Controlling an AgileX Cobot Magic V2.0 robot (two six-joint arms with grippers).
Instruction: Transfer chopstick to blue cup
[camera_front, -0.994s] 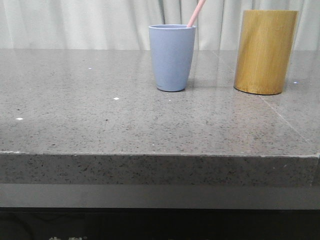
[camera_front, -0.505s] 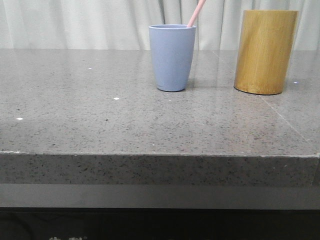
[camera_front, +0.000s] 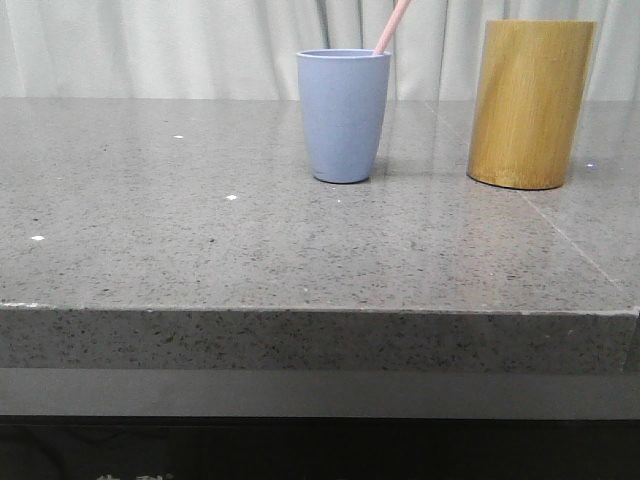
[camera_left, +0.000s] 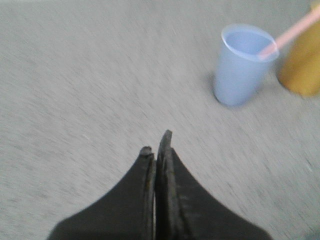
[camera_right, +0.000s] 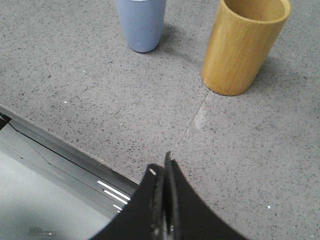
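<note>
Pink chopstick (camera_front: 392, 27) stands in blue cup (camera_front: 343, 115), leaning toward bamboo holder (camera_front: 530, 104) | left gripper (camera_left: 156, 145) closed and empty, cup well ahead of it | right gripper (camera_right: 161, 167) closed and empty over tabletop (camera_front: 200, 230) edge | we judge the transfer complete

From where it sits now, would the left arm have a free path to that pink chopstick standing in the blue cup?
Probably yes. Bare stone counter lies between the left tool and the blue cup, and the chopstick sticks out above the rim. The tool is shut, though, so it would need to open first.
</note>
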